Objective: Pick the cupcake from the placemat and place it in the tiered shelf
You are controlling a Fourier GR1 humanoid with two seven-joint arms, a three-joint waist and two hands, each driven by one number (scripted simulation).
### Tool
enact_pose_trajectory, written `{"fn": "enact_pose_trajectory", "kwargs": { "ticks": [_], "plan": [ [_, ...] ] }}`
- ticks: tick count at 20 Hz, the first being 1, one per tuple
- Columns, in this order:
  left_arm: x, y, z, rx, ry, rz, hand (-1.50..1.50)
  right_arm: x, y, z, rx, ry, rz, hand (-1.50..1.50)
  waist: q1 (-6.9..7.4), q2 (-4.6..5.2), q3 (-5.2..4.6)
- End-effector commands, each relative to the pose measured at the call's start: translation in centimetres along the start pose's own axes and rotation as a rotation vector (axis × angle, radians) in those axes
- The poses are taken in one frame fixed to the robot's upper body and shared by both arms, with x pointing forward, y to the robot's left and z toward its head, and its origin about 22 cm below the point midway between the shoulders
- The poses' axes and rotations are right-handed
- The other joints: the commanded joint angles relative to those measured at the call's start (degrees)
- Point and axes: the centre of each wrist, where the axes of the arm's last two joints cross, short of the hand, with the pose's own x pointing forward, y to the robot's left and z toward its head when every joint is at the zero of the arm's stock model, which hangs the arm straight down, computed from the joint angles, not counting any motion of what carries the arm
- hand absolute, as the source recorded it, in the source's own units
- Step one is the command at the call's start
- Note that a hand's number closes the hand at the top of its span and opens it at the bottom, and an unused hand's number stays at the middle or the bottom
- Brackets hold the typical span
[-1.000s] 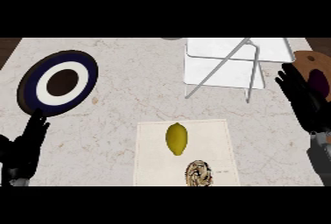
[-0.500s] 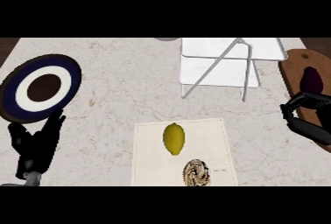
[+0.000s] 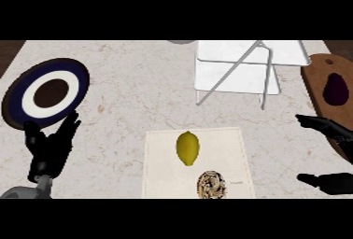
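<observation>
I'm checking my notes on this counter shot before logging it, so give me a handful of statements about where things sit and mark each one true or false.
1. The cupcake lies on the placemat. True.
2. The lemon is on the round plate. False: it lies on the placemat, above the cupcake in the view.
3. The right hand holds the cupcake. False: it is at the right edge, apart from the cupcake and holding nothing.
4. The tiered shelf stands at the far side of the counter, right of centre. True.
5. The left hand is open, fingers up, below the plate in the view. True.
</observation>
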Motion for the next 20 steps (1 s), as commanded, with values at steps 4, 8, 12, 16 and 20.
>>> {"fn": "enact_pose_trajectory", "kwargs": {
  "ticks": [4,8,12,16,20],
  "plan": [
    [-1.5,0.4,-0.5,-0.02,0.055,0.011,0.0,6.5,1.4,1.3,0.229,-0.006,0.053,-1.5,-0.19,0.28,-0.54],
    [-1.4,-1.8,0.3,-0.036,0.043,0.02,0.0,10.3,3.0,1.5,0.263,0.06,0.172,-1.5,0.5,0.29,-0.55],
    [-2.8,-1.4,0.1,-0.056,0.047,0.023,0.0,13.8,5.4,2.2,0.232,0.147,0.222,-1.5,0.43,0.4,-0.63],
    [-2.0,-1.7,-0.9,-0.044,0.037,0.005,0.0,15.9,8.2,1.2,0.163,0.193,0.237,-1.5,1.12,0.58,-0.6],
    [-1.2,-2.1,-0.7,-0.068,0.045,0.0,0.0,16.4,9.6,-1.1,0.13,0.279,0.38,-1.5,2.02,0.65,-0.59]
  ]
}}
